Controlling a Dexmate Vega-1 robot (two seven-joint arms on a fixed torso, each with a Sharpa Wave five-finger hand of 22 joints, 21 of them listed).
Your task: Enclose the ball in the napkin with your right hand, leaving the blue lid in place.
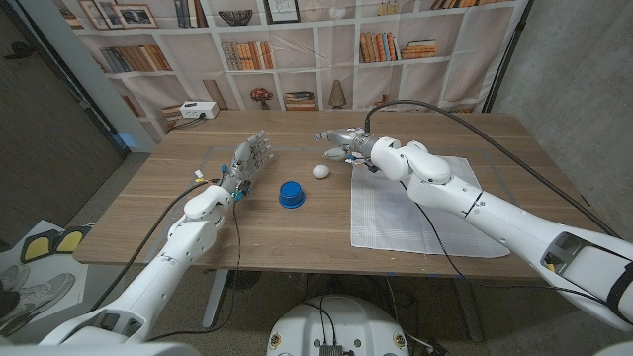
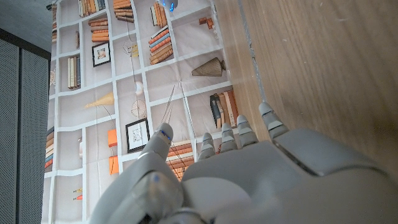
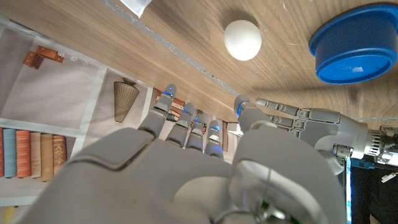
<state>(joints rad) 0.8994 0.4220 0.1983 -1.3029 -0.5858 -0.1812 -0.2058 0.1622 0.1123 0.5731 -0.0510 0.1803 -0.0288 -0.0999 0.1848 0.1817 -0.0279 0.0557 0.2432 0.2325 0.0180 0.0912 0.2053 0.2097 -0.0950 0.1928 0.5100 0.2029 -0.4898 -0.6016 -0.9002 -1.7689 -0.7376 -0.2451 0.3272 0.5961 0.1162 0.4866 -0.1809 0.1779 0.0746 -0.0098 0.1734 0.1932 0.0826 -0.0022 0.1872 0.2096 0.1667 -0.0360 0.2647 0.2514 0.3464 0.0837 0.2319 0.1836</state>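
Hovering above the far side of the table (image 1: 297,232), the right hand (image 1: 343,141) holds nothing, its fingers spread apart; the white ball (image 1: 319,171) lies just in front of it, beside the blue lid (image 1: 290,194) but apart from it; the head view shows the white napkin (image 1: 415,213) spread under the right forearm; the left hand (image 1: 249,158) stands open near the lid, gripping nothing; the right wrist view shows ball and lid close up.
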